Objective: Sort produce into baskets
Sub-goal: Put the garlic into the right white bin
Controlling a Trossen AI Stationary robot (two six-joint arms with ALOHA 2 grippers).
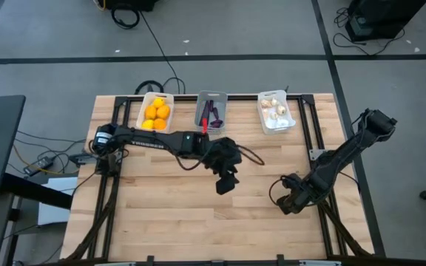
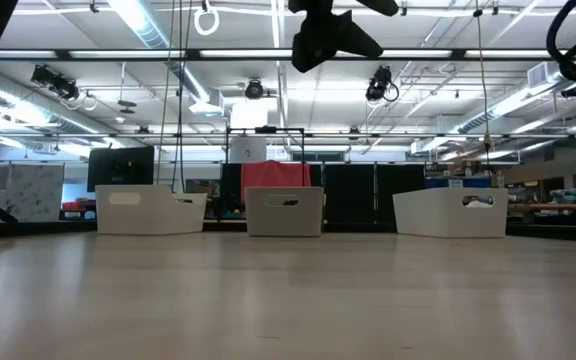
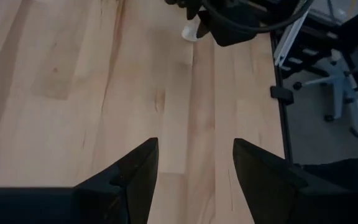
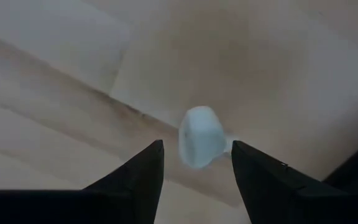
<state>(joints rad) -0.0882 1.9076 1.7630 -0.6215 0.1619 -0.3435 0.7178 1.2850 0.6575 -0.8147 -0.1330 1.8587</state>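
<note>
Wooden table fills the middle of the high view, with 3 baskets in a row along its upper edge. At upper left, 1 white basket holds orange fruits; the grey basket in the centre holds purple pieces; the white basket at upper right holds garlic bulbs. Near the centre, the left gripper hangs above bare wood, fingers parted and empty. At lower right, the right gripper stands with fingers apart on either side of a whitish bulb; whether they grip it I cannot tell.
</note>
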